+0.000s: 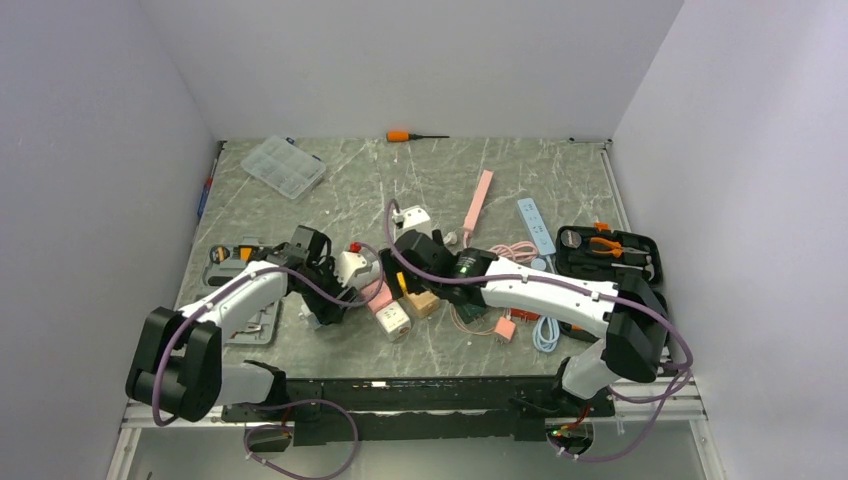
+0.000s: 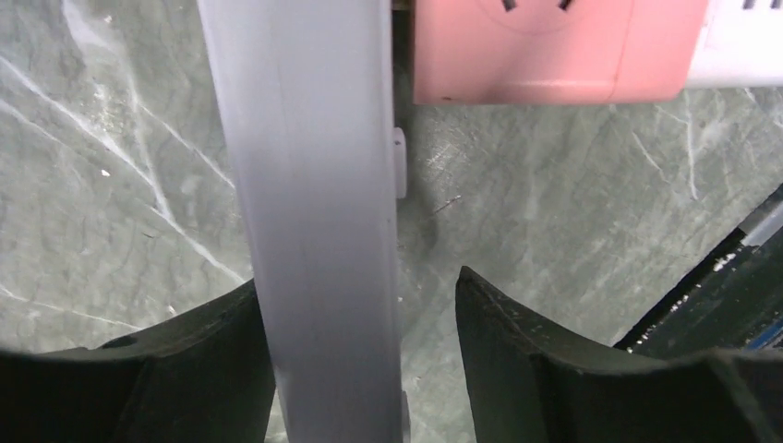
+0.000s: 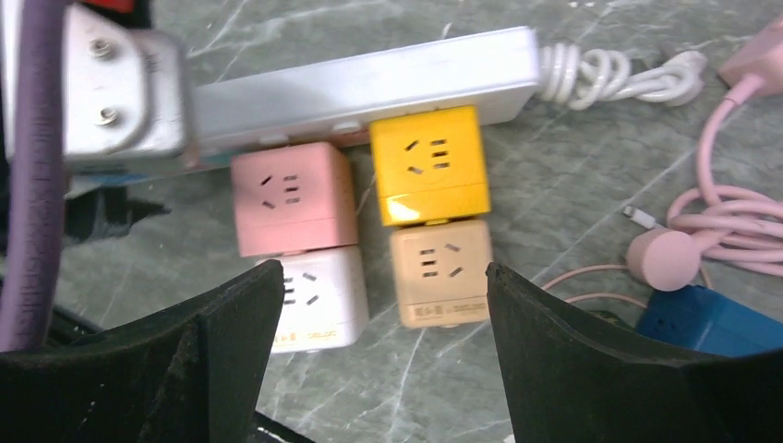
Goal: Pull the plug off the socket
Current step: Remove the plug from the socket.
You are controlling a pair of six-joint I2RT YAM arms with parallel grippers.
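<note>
Tabletop (image 1: 450, 170), grey-green marble, walled on three sides. Socket (image 3: 388, 83): long white strip, lying a little left of the tabletop's middle and nearer the near edge than the far one, its coiled white cord (image 3: 609, 72) trailing from one end. Pink cube (image 3: 291, 198) and yellow cube (image 3: 429, 161): side by side, both against the socket's long side; whether their pins are seated cannot be told. White cube (image 3: 319, 300): touching the pink cube on the side away from the socket. Tan cube (image 3: 439, 272): likewise touching the yellow cube. Blue cube (image 3: 711, 323) and pink cable (image 3: 729, 221): near the cord end, apart from the socket. Left tool (image 2: 355, 281): jaws parted, straddling the socket's body close to the pink cube; the body lies by one finger (image 2: 185, 369) with a clear gap to the other, so nothing is gripped. Right tool (image 3: 383, 268): jaws wide apart, above the four cubes, holding nothing. Screwdriver (image 1: 410, 135): orange handle, at the far edge. Clear box (image 1: 285, 166): toward the far-left corner. Black case (image 1: 608, 252): open, with pliers, at the right edge. Grey case (image 1: 262, 325): at the left edge, partly under the left arm.
</note>
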